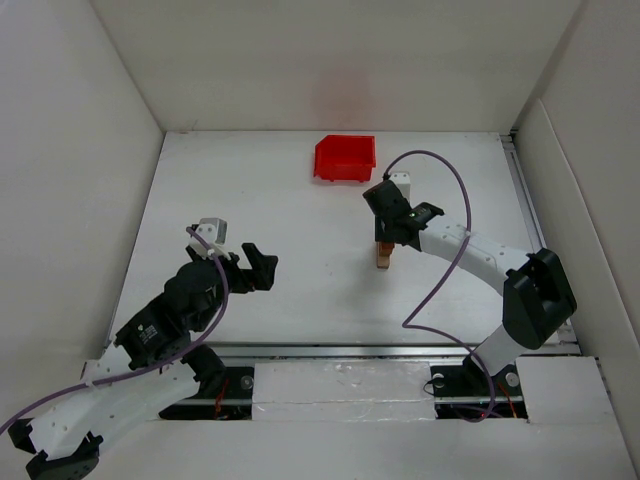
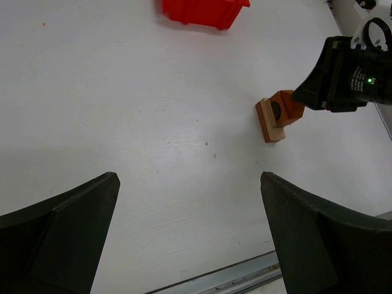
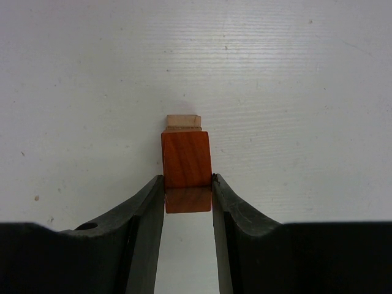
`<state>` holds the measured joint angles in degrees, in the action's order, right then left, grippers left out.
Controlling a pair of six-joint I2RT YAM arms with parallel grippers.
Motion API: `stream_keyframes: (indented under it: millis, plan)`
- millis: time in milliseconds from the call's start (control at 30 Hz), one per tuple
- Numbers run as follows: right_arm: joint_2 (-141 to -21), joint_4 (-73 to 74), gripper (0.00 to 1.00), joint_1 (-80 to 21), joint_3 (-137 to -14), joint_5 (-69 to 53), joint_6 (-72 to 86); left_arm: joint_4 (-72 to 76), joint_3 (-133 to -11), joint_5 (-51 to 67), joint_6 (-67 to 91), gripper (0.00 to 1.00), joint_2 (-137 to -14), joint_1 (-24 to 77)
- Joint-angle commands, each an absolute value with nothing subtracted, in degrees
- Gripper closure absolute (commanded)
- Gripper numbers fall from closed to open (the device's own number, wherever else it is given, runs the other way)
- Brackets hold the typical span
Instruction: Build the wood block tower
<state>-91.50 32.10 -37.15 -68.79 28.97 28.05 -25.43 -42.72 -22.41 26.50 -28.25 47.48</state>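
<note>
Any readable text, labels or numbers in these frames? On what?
Small white print on the black wrist housing of the right arm, beside its green light: too small to read.
No markings visible on the red plastic bin, orange-brown wooden block, light tan wooden block or white table.
Nothing else legible.

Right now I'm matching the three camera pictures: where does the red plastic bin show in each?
Top external: the red plastic bin sits in the upper middle of the picture, beyond the right gripper.
Left wrist: at the top edge, partly cut off.
Right wrist: not in view.
Shared landmark: the orange-brown wooden block in the right gripper shows in all three.
</note>
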Motion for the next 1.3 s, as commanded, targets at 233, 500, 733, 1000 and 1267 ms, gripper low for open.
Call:
stream_keyframes:
  millis: [233, 500, 733, 1000, 1267]
  plan:
    - [-89.74, 30.50, 0.94, -37.88, -70.22, 30.41, 28.83, -22.77, -42.19, -21.62, 25.49, 0.01, -27.34, 47.29]
    - [-89.91, 30.41, 0.92, -37.88, -70.22, 29.97, 28.92, -22.76, -42.19, -21.45, 25.31, 0.01, -27.33, 47.29]
    - [-89.82, 30.59, 0.91, -38.41, -70.58, 30.15, 28.92, -22.50, -42.19, -21.18, 25.22, 0.01, -27.16, 47.29]
    - [-90.62, 30.59, 0.85, -38.41, -70.66, 30.23, 29.09, -22.50, -42.10, -20.83, 25.14, 0.01, -26.98, 47.29]
    - [-89.65, 30.59, 0.87, -38.41, -70.49, 31.46, 29.71, -22.41, -42.01, -20.65, 25.05, 0.01, -27.07, 47.29]
